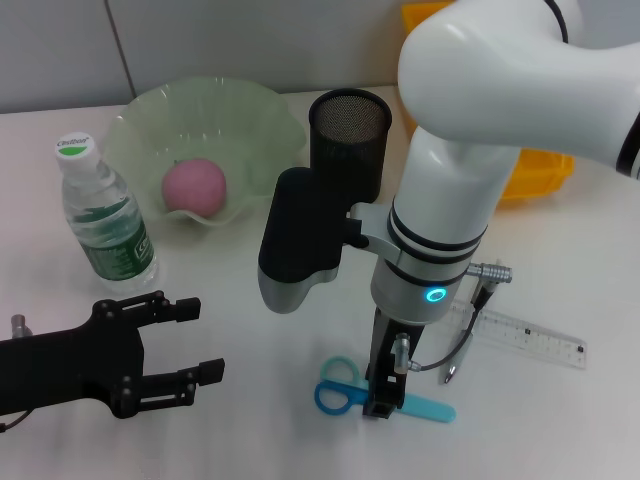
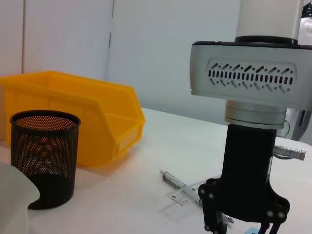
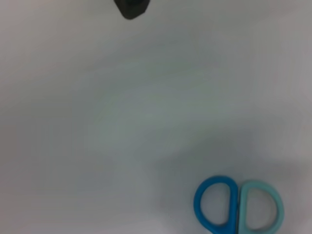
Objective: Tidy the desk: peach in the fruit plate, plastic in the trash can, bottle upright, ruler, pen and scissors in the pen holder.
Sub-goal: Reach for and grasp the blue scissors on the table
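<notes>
White worktop carried everything. Nearest, the left gripper hovered with its fingers spread apart, grasping nothing. The right gripper stood straight over the scissors, hiding their middle; whether its fingers were spread or clenched could not be told. The arm partly covered the pen and ruler. Farther off stood the bottle, holder and the peach in its plate.

bright, even overhead light; soft shadows under the scissors; right wrist view blurred, white table slightly glary.
</notes>
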`<state>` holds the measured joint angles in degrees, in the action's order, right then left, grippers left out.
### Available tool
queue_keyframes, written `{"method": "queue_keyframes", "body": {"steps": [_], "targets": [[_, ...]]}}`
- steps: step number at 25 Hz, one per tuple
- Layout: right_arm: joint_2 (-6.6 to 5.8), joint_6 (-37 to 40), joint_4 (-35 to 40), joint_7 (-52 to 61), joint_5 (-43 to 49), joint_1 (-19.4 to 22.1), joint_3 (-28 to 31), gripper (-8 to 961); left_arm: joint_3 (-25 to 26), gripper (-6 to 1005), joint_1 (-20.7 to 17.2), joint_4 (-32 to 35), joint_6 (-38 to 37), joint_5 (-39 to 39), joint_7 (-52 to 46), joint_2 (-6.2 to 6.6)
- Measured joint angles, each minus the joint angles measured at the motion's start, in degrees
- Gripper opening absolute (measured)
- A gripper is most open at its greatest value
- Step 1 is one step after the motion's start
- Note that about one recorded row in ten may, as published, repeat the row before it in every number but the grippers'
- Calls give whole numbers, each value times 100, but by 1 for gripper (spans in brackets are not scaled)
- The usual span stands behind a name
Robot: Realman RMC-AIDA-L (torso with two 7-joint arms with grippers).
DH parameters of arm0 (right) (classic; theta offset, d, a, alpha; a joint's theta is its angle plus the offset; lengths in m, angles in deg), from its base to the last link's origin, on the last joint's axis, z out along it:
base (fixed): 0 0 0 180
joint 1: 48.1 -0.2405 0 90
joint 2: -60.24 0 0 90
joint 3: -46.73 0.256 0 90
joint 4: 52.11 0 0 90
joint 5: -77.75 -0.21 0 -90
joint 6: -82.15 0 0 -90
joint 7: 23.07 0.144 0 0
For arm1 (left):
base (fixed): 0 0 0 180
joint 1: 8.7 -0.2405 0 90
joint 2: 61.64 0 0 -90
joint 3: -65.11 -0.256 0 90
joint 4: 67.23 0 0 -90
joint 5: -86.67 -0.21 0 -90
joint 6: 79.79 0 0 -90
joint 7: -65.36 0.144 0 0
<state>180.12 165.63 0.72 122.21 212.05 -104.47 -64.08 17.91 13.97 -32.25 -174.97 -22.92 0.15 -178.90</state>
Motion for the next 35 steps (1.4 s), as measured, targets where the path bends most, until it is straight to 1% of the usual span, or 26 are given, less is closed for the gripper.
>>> {"method": "queue_keyframes", "body": {"steps": [18,23,35], "targets": [[-2,-94,8,0,0,19,-130,363,0,782,0,0,0,0,53,3],[-1,-94,18,0,1,21,-139,290,0,782,3,0,0,0,53,2],[1,-36,67,42,-12,30,-144,293,-4,782,71,5,-39,0,19,13]]}}
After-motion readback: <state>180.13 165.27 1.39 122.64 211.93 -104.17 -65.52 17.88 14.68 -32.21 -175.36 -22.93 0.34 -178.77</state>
